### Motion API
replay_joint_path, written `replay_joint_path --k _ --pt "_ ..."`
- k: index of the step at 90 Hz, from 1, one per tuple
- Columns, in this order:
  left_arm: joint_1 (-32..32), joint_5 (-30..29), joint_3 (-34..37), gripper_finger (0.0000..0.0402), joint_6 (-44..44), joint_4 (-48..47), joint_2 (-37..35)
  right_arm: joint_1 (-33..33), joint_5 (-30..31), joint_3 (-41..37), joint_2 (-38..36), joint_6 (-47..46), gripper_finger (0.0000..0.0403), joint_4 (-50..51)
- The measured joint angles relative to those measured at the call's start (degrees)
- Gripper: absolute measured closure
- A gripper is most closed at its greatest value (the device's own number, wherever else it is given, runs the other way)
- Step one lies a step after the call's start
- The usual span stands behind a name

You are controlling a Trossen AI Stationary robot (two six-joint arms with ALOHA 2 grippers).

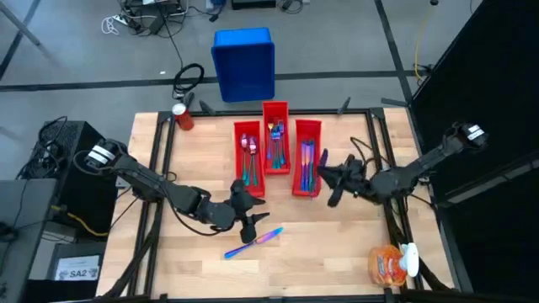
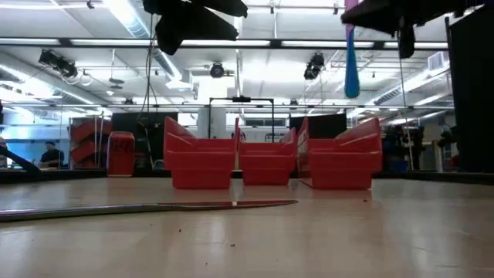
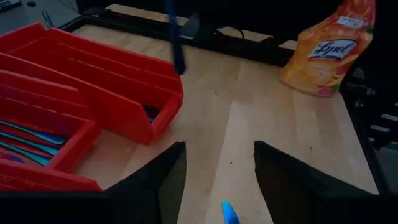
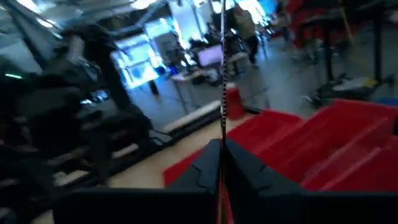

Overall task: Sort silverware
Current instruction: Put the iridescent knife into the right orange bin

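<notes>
Right gripper [image 1: 324,175] pinches a slim utensil [image 2: 351,54] beside the right red bin [image 1: 306,168].
Left gripper [image 1: 250,227], fingers wide, hovers over the knife [image 1: 253,242] on open tabletop before the bins.

Three red bins [image 1: 276,147], blue crate [image 1: 243,63]; red can [image 1: 182,116], Lysol bottle [image 1: 391,263]
</notes>
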State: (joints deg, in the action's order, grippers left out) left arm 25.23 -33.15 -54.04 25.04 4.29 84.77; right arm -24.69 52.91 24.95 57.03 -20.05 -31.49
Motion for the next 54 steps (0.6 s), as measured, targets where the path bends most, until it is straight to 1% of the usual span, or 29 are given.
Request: replay_joint_path --k 18,33,46,54 --pt "0.00 0.00 0.00 0.0231 0.00 0.00 0.00 12.81 -10.56 0.00 2.14 -12.32 0.0403 12.35" --pt "0.00 0.00 0.00 0.0231 -0.02 0.00 0.00 21.57 -17.23 0.00 5.27 -18.39 0.0403 16.56" --pt "0.00 0.00 0.00 0.0231 -0.02 0.00 0.00 27.52 -22.44 0.00 6.63 -18.96 0.0397 17.85" --pt "0.00 0.01 0.00 0.0231 -0.03 0.00 0.00 30.24 -23.23 0.02 6.57 -17.94 0.0378 18.58"
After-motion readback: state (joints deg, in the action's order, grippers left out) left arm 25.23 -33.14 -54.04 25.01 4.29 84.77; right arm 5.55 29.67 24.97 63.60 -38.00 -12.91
